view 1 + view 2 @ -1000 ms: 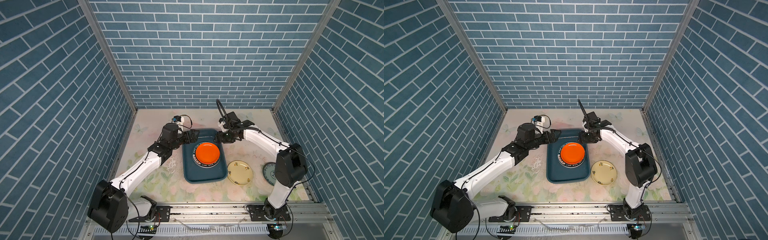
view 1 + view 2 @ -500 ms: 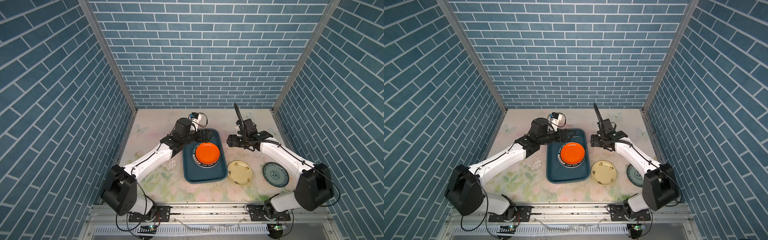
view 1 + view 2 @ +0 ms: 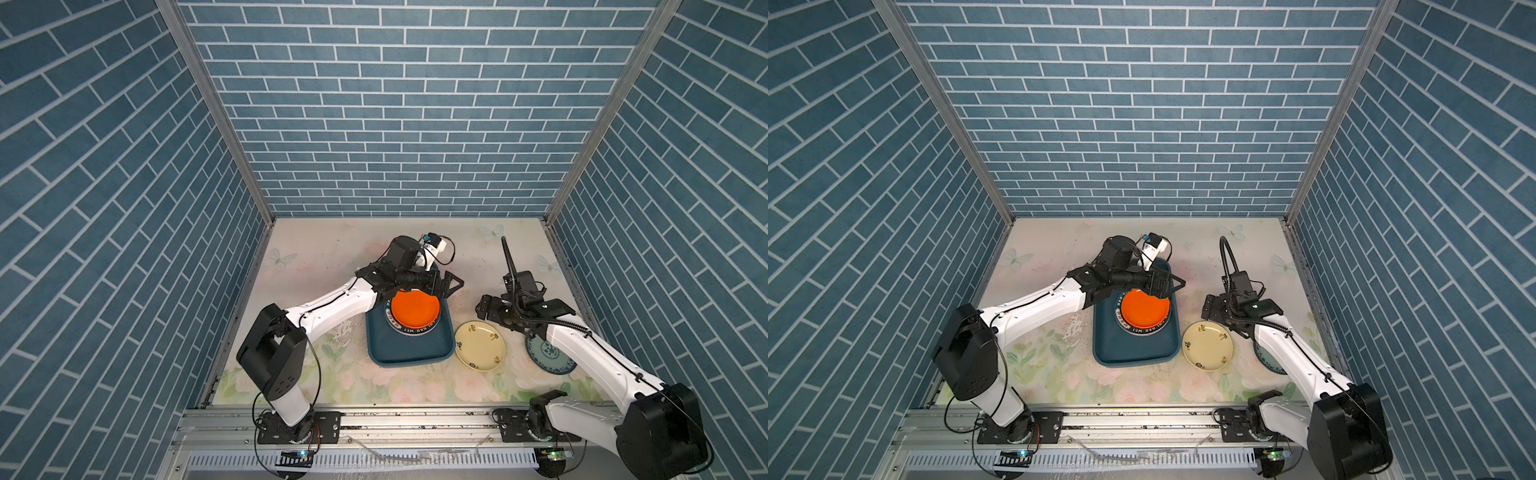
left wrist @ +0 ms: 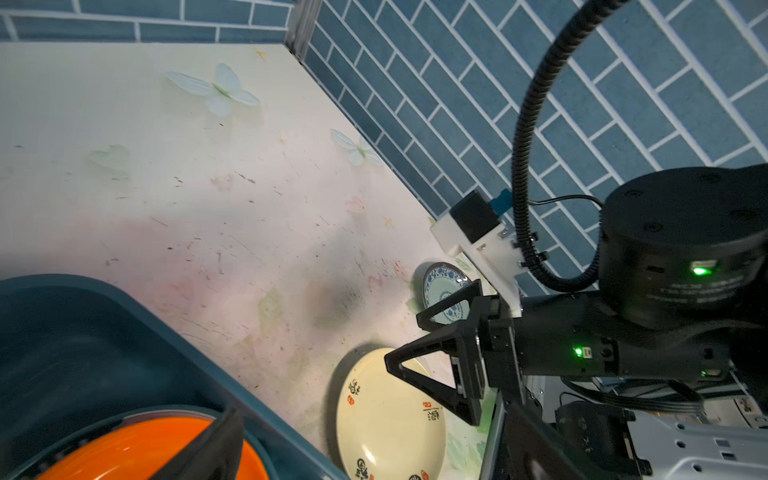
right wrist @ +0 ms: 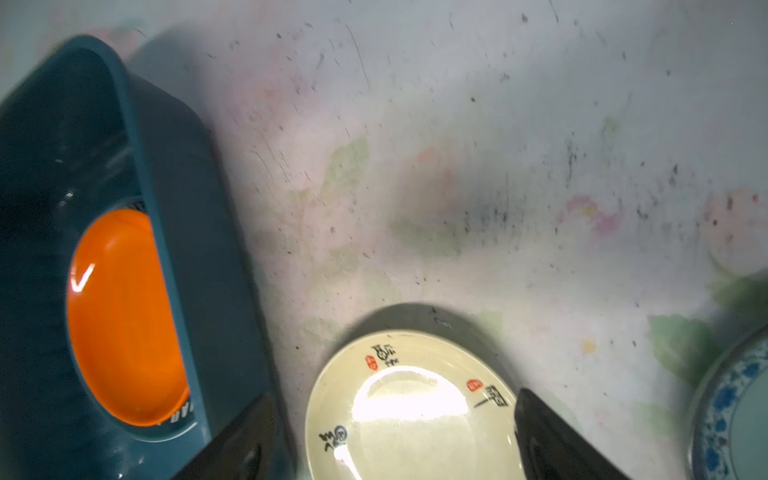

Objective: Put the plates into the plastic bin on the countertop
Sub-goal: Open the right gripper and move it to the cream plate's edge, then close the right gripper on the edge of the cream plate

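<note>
Dark teal plastic, shallow, rectangular, rounded corners: the bin (image 3: pixel 409 351) sits in the middle of the pale countertop (image 3: pixel 324 257) printed with flowers and butterflies. In the bin's far half lies a round orange plate (image 3: pixel 415 309), resting on a plate (image 3: pixel 409 331) with a dark lettered rim. Only that rim shows, and I cannot tell what else is stacked beneath.

Two more plates lie flat on the countertop, to the right of the bin. A round cream-yellow plate (image 3: pixel 481 345) with small dark and red marks sits just beside the bin's near right corner. A blue-patterned plate (image 3: pixel 546 355) lies further right, partly hidden under the right arm (image 3: pixel 590 353) in both top views.

Left gripper (image 3: pixel 445 286): over the far end of the bin, at the orange plate's far edge. Its fingers are spread wide and I see nothing clamped between them. The left wrist view shows both black fingers, one of them above the orange plate.

Right gripper (image 3: pixel 484 308): over bare countertop, just beyond the cream-yellow plate, between the bin and the blue-patterned plate. Its fingers (image 5: pixel 552 440) are well apart and empty — in the right wrist view they frame the cream-yellow plate on either side.
</note>
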{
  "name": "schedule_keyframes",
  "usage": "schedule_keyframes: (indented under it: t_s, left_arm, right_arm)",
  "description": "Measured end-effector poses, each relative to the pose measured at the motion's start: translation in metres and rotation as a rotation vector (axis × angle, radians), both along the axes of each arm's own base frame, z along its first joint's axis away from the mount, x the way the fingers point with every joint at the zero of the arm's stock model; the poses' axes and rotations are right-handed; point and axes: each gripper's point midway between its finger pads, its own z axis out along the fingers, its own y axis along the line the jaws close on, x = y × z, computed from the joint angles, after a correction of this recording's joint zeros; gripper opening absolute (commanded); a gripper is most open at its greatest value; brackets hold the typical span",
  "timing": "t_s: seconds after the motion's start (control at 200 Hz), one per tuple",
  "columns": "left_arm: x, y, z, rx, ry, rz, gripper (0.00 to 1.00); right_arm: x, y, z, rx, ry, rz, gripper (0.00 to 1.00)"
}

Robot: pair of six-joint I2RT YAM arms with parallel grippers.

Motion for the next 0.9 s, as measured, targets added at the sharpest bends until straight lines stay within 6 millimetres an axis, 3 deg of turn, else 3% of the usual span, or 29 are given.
schedule_keyframes:
  t_s: [0.13,0.255,0.49,0.645,0.9]
  left_arm:
    - [-0.013,-0.016,-0.012,-0.003,0.038,-0.044,1.00]
    - [-0.013,-0.025,-0.019,-0.013,0.066,-0.059,1.00]
    - [-0.010,-0.039,-0.009,-0.043,0.061,-0.088,1.00]
    - [-0.013,-0.041,-0.008,-0.047,0.064,-0.096,1.00]
    - [-0.013,-0.041,-0.008,-0.048,0.072,-0.092,1.00]
  right_arm:
    - [-0.016,-0.004,-0.008,0.025,0.036,-0.021,0.87]
    - [-0.031,-0.009,-0.011,0.056,0.031,-0.047,0.85]
    - [-0.058,-0.019,-0.044,0.083,0.127,-0.112,0.82]
    - [-0.065,-0.021,-0.056,0.088,0.179,-0.131,0.80]
    - [-0.073,-0.023,-0.067,0.115,0.219,-0.157,0.68]
